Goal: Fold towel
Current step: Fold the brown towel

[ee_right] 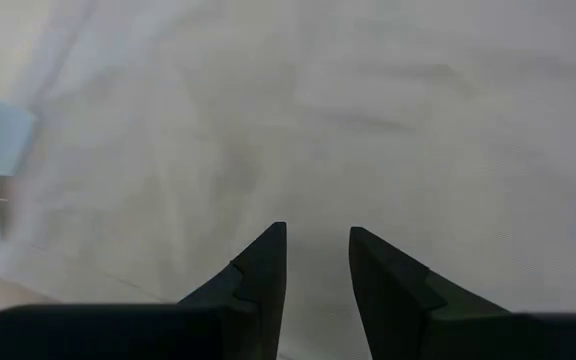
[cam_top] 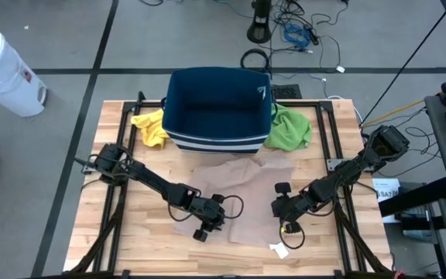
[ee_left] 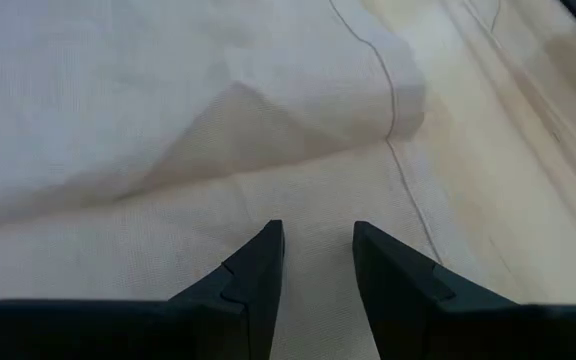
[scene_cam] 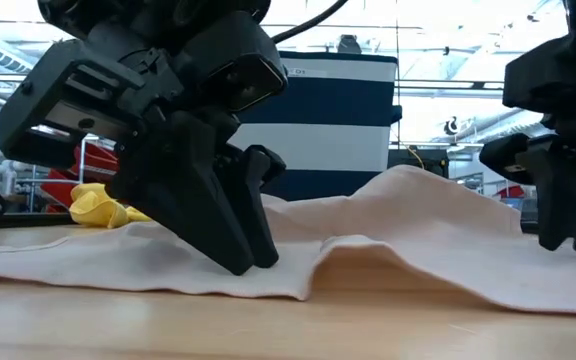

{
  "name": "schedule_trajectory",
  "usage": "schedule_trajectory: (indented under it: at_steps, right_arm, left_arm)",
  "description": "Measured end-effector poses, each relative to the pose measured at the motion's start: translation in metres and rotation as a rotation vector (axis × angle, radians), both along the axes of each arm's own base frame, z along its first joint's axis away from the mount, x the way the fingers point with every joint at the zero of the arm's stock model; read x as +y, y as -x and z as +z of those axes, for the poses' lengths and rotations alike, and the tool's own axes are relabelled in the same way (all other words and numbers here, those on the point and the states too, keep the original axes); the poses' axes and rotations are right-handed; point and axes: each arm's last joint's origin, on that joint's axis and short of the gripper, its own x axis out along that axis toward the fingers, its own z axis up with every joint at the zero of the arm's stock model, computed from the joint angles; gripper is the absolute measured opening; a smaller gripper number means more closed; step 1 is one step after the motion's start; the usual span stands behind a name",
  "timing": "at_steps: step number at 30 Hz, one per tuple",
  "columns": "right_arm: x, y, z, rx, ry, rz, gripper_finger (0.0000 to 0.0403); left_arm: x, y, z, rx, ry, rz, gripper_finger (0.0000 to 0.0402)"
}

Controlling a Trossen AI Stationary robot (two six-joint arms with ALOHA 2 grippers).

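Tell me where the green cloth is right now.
In the high view, the green cloth lies bunched on the table's far right part, against the right side of the navy bin, beyond the beige towel.

Towel (cam_top: 238,198) lies spread on the table (cam_top: 122,240), near side of the bin (cam_top: 217,108). Left gripper (cam_top: 207,221) sits on the towel's left part, right gripper (cam_top: 283,211) on its right edge. One cloth (cam_top: 150,126) lies left of the bin, another cloth (cam_top: 291,129) right of it.
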Motion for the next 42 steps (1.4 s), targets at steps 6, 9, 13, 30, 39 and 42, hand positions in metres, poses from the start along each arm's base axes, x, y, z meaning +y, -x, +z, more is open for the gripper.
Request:
schedule_trajectory:
  at_steps: [6,9,13,30,39,42]
  right_arm:
    - [0.009,-0.009,-0.004,-0.023,-0.126,0.018,0.0098]
    - [0.013,-0.013,-0.009,-0.028,-0.175,0.033,0.0098]
    - [0.021,-0.020,-0.014,-0.069,-0.252,0.065,0.0098]
    - [0.025,-0.017,0.005,-0.120,-0.318,0.139,0.0098]
    - [0.000,0.006,-0.003,0.042,0.042,-0.021,0.0098]
    - [-0.002,0.005,-0.003,0.047,0.055,-0.018,0.0098]
  left_arm:
    - [0.001,0.002,-0.002,0.031,-0.012,-0.002,0.0133]
    - [0.002,0.007,-0.006,0.084,-0.035,-0.009,0.0133]
    - [0.004,0.010,-0.007,0.126,-0.049,-0.010,0.0133]
    - [0.005,0.009,0.033,-0.055,-0.042,-0.041,0.0133]
    - [0.004,0.005,0.038,-0.125,-0.031,-0.040,0.0133]
    - [0.002,0.002,0.042,-0.171,-0.016,-0.042,0.0133]
